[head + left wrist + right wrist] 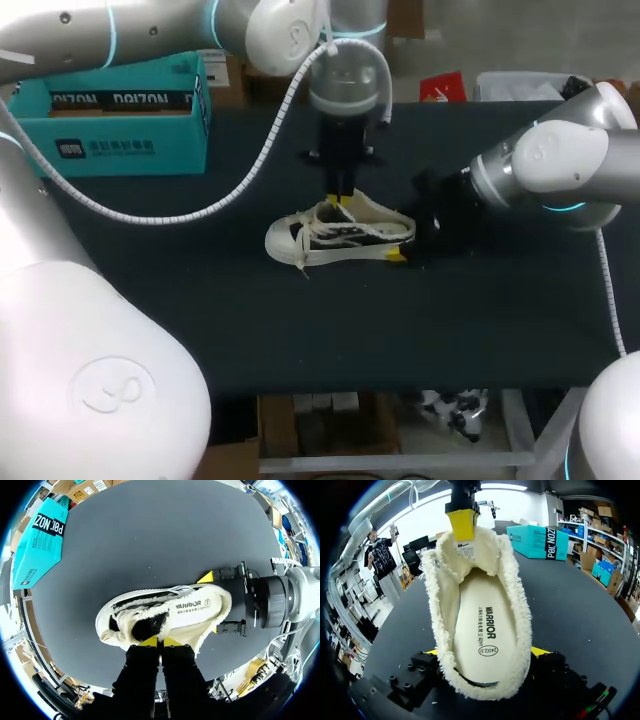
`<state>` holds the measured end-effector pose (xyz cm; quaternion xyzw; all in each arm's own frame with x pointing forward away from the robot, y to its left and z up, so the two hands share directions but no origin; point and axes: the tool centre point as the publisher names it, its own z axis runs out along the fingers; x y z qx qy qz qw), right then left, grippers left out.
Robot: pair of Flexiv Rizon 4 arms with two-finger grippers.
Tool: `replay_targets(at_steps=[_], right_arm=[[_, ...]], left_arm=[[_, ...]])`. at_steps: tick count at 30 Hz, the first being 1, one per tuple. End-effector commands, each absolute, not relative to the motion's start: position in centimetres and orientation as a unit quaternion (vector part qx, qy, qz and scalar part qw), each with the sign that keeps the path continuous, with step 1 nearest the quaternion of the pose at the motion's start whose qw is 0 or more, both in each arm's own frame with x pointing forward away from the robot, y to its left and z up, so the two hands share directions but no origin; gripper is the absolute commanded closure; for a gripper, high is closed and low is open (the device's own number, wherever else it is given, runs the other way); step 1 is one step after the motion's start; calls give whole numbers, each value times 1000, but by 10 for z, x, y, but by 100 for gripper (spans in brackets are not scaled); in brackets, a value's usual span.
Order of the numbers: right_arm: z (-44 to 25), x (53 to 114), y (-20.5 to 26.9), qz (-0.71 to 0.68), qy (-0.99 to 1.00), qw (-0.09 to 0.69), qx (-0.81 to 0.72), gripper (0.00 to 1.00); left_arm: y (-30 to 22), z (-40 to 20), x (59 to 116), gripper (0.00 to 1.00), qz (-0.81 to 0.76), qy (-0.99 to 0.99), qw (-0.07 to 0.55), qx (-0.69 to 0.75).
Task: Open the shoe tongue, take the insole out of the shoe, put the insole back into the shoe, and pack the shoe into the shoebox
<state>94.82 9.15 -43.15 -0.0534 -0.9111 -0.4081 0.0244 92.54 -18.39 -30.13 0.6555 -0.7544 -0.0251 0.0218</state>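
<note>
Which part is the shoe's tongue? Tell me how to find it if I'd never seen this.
On the dark table, look at the white shoe in the middle. Its tongue is the fuzzy-edged cream flap standing up over the laces, pinched between the yellow tips of the left pincer. The insole lies flat inside the shoe; only the tongue sticks up.

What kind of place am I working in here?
Likely a robotics test bench, not a shop: a black-topped table, a teal cardboard shoebox, and a white fleece-lined sneaker held by the left gripper and right gripper.
</note>
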Motion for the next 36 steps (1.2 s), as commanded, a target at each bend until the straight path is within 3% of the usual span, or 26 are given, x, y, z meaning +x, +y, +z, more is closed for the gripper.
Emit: replay_targets(at_steps=[1, 10, 19, 20, 23, 24, 26, 30, 35, 36], right_arm=[[-443, 950, 96, -409, -911, 24, -54, 100], [-443, 950, 96, -409, -911, 24, -54, 100], [-443, 950, 96, -409, -911, 24, -54, 100], [-443, 950, 96, -409, -911, 24, -54, 100], [-443, 950, 96, -409, -911, 24, -54, 100], [-443, 950, 96, -409, -911, 24, -54, 100], [-443, 950, 96, -409, -911, 24, -54, 100], [-443, 950, 96, -409, -911, 24, -54, 100], [-443, 950, 96, -409, -911, 24, -54, 100], [-443, 950, 96, -409, -911, 24, -54, 100]], left_arm=[[-138, -294, 913, 100, 80, -744, 63, 660], [-97, -314, 922, 100, 93, -726, 105, 674], [-89, -335, 929, 100, 82, -728, 129, 668], [-90, -334, 928, 87, 84, -732, 131, 663], [-91, -317, 924, 31, 101, -742, 126, 650], [-92, -309, 922, 20, 108, -747, 121, 645], [-94, -291, 918, 10, 123, -759, 112, 630], [-102, -254, 909, 7, 147, -783, 77, 599], [-119, -218, 901, 11, 190, -839, 66, 505], [-122, -212, 901, 29, 197, -850, 73, 483]])
